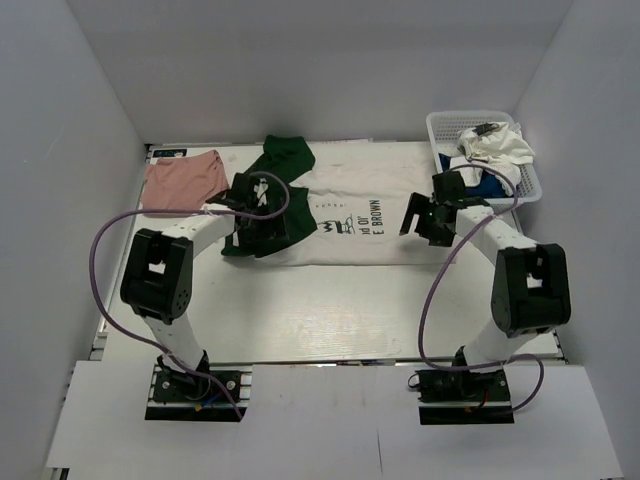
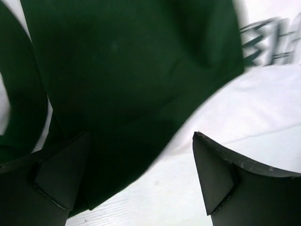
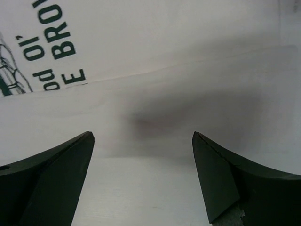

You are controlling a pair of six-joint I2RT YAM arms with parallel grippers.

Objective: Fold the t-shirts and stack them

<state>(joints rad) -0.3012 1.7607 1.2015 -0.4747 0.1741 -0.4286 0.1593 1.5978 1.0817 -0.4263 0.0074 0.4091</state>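
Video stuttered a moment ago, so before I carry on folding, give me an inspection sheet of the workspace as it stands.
Surface: white table, bare along the near side.
Job's things: printed tee with dark green sleeves lies mid-table, partly folded; pink tee lies flat at far left; white tee and blue tee are bunched in the basket at far right.
Clutter: small dark item at the back left corner, behind the pink tee.
Grippers: left gripper open over a green sleeve; right gripper open over the printed tee's white body; neither holds cloth.
Cables: left purple cable and right purple cable each loop out beside their arm.
Surroundings: white walls on three sides.
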